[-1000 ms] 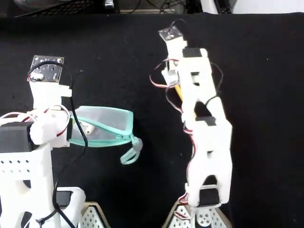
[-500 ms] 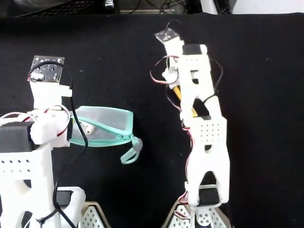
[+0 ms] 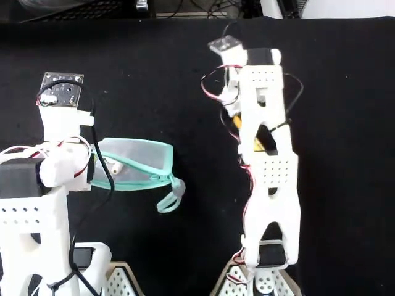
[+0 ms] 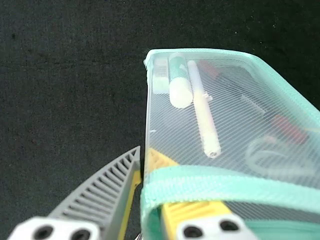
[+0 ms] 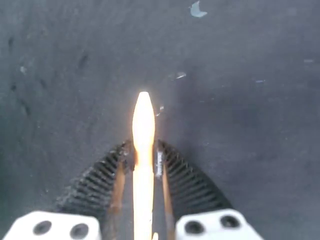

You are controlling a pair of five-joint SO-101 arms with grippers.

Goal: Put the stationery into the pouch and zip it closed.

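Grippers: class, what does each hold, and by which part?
The right gripper holds a pencil by its shaft, just behind the tip. The left gripper holds the pouch by its teal edge.

Black cloth counter, clutter past its far edge

The counter [image 3: 345,123] is covered in matt black cloth that spreads out on every side of the right claw [image 5: 144,150]. A pale fleck [image 5: 198,9] and a few small lint specks lie on it ahead of the claw's tips. Farther off past the claw, behind the counter's edge, run dark cables [image 3: 203,7], with a white surface [image 3: 333,7] to one side.
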